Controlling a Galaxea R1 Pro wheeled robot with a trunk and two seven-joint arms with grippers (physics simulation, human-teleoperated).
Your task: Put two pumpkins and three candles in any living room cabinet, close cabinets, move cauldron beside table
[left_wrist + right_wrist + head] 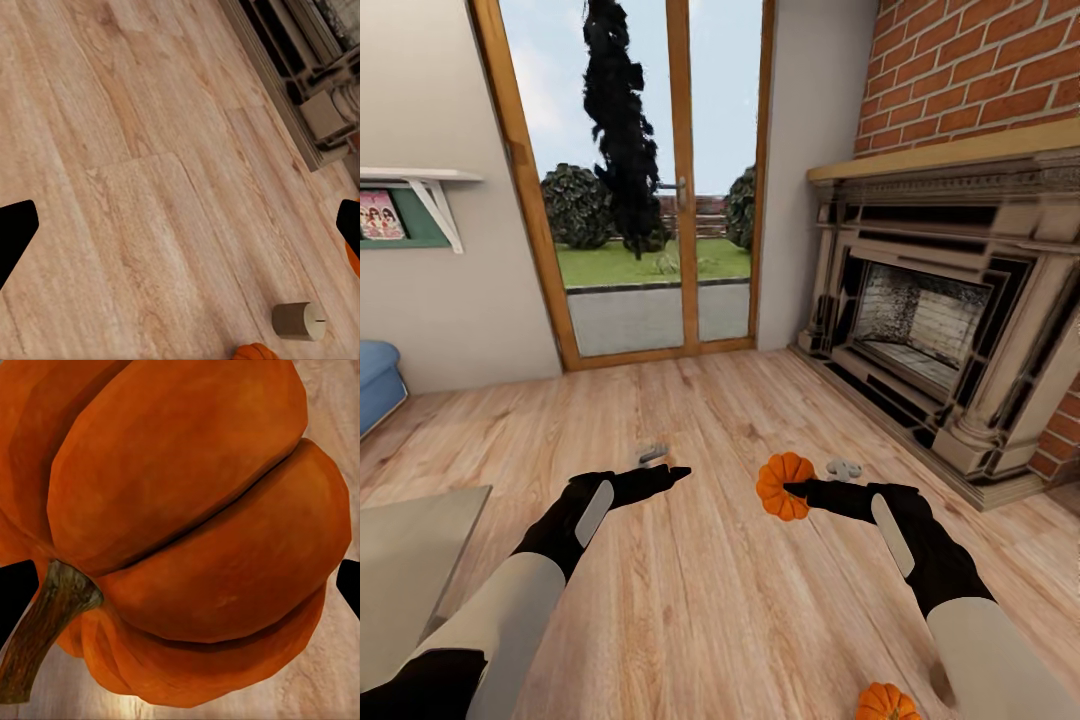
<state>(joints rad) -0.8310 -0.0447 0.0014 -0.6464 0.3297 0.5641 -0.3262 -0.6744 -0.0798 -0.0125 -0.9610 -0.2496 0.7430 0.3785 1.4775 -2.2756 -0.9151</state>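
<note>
Pumpkin (187,532) — pinched in right gripper (792,489), first stowing step; left gripper (678,471) spread, empty. Next: carry to cabinet. Second pumpkin (887,703) below right arm.

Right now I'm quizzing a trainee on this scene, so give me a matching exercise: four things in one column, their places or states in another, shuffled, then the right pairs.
Things:
1. right gripper
2. left gripper
3. second pumpkin
4. candle

Places or states:
A. lying on its side on the wood floor
B. at the head view's bottom edge, by the right forearm
C. open, nothing between its fingers
D. fingers on either side of a pumpkin

Pairs: 1-D, 2-C, 3-B, 4-A
</note>
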